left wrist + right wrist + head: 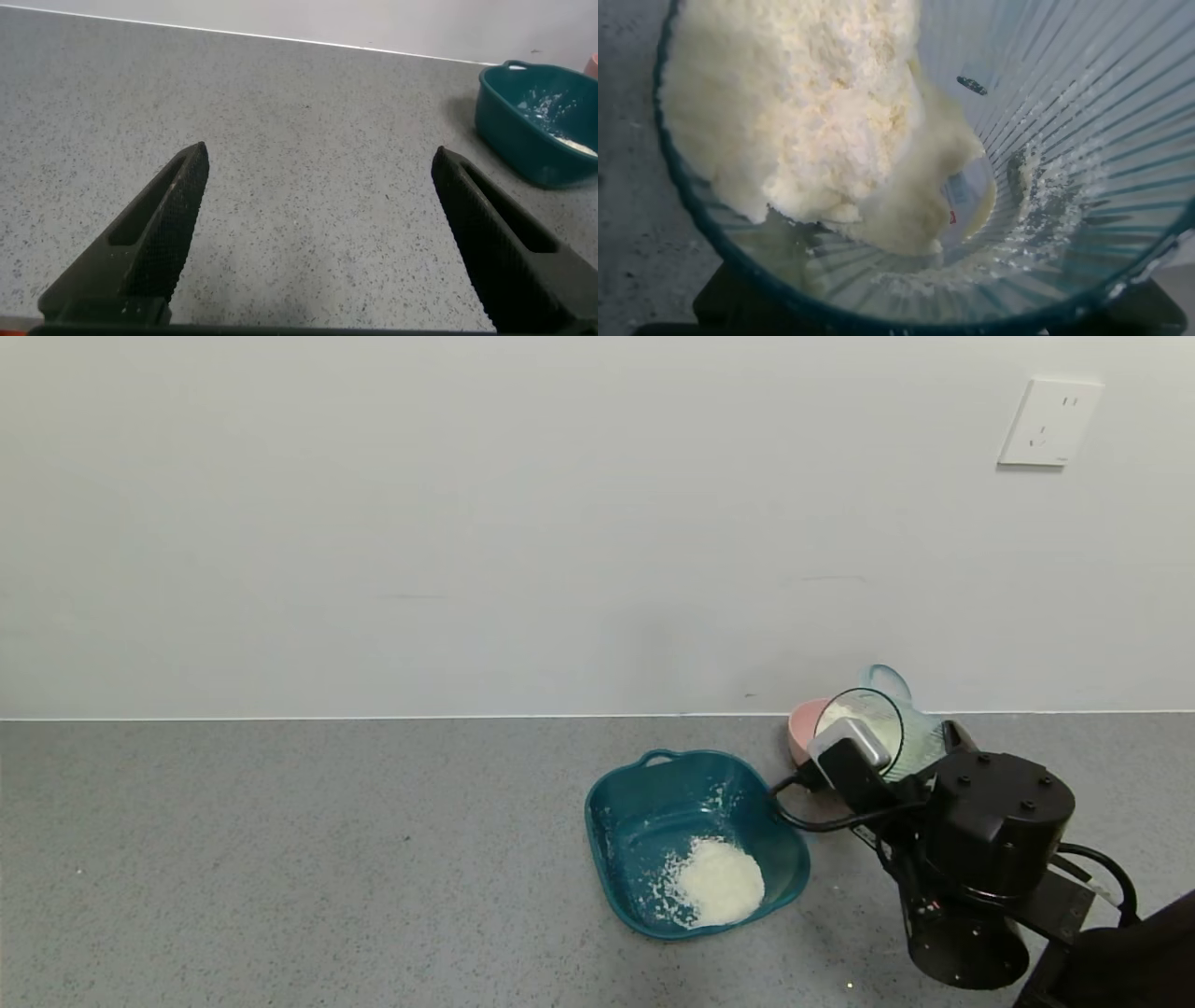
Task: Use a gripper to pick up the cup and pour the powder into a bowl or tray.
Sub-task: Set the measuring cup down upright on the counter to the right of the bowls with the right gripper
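Note:
My right gripper point(922, 773) is shut on the ribbed pale blue-green cup point(882, 726) and holds it tilted above the table, just right of the teal basin point(644, 807). The cup's mouth faces left and toward me, with white powder point(838, 717) inside. In the right wrist view the powder point(813, 103) lies heaped against the cup's ribbed wall point(1083, 112). The gripper's fingers are partly hidden behind the wrist. A heap of powder point(719, 882) lies in the basin, which also shows in the left wrist view point(533, 121). My left gripper point(320, 152) is open and empty above bare table.
A small pink bowl point(801, 728) stands behind the cup, near the wall. The grey speckled table point(280, 859) stretches left of the basin. A white wall with a socket point(1047, 422) closes the far edge.

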